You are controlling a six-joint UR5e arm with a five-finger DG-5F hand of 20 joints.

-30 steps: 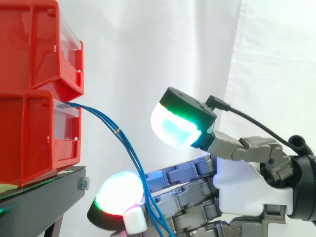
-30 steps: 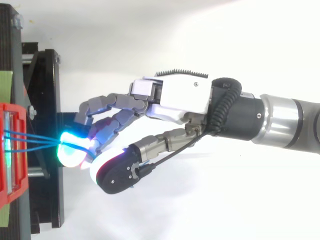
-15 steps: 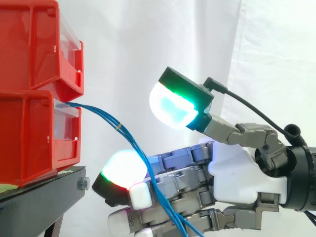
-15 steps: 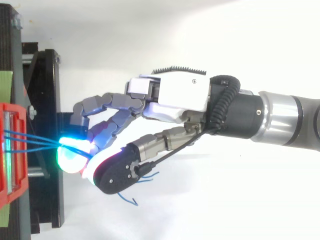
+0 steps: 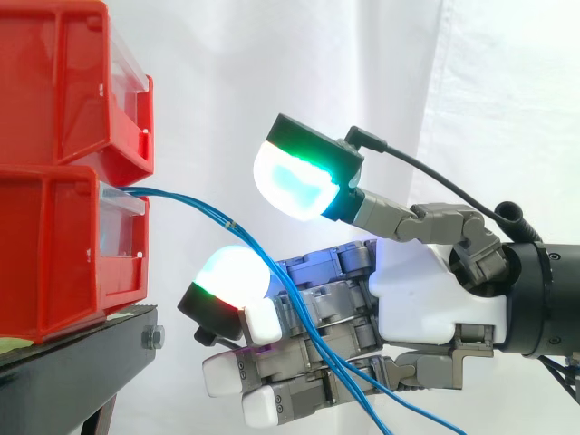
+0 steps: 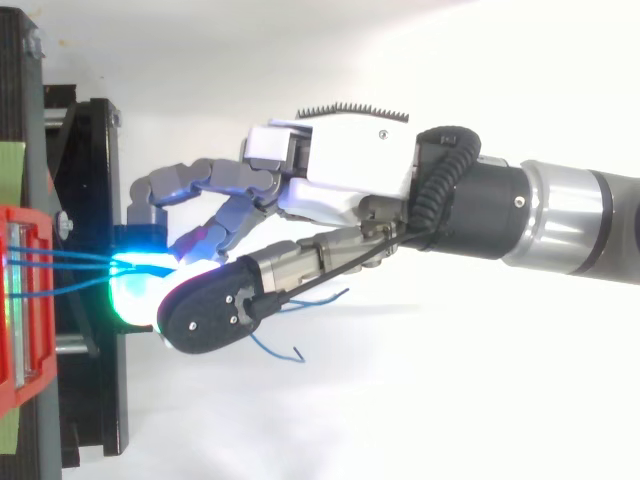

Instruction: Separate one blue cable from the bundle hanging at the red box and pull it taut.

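While its thumb [image 5: 299, 177] stands apart, the hand [image 5: 426, 290] touches blue cables [image 5: 228, 224].

Non-task items: upper red bin [image 5: 54, 82] stacked straight on the red box [image 5: 54, 254], with a clear panel [image 5: 132, 65] across its front. Both sit on the black stand [image 5: 77, 362], which has a bolt [image 5: 152, 338] at its front corner. White curtain [image 5: 272, 72] behind, vertical fold right of centre. Top view: pale green strip [image 6: 10, 165] on the stand, white surface [image 6: 420, 420] below.
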